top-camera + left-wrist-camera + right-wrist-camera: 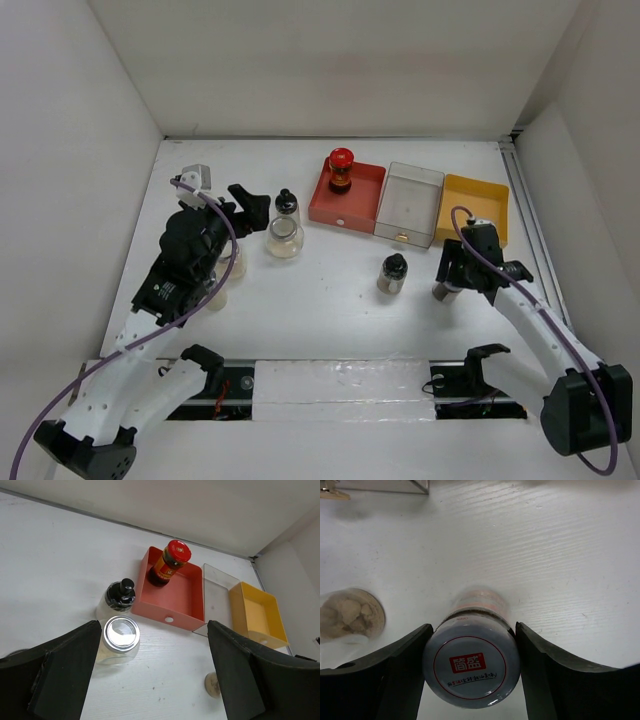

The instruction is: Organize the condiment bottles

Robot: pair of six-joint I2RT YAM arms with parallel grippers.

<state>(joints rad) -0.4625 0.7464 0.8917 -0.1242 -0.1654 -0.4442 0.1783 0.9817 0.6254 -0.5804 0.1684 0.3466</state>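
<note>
From above, three square trays line the back: one red tray point(365, 200), one clear tray point(410, 200) and one yellow tray point(485, 200). One red-lidded jar point(342, 170) stands in the red tray. One black-knob shaker point(288, 205) stands just beside one clear round jar point(284, 238), and a second shaker point(393, 272) stands before the clear tray. In the left wrist view, the left pincer point(154, 630) gapes wide and holds nothing. In the right wrist view, the right pincer point(472, 640) clamps one upright silver-lidded jar point(470, 667) on the table.
</note>
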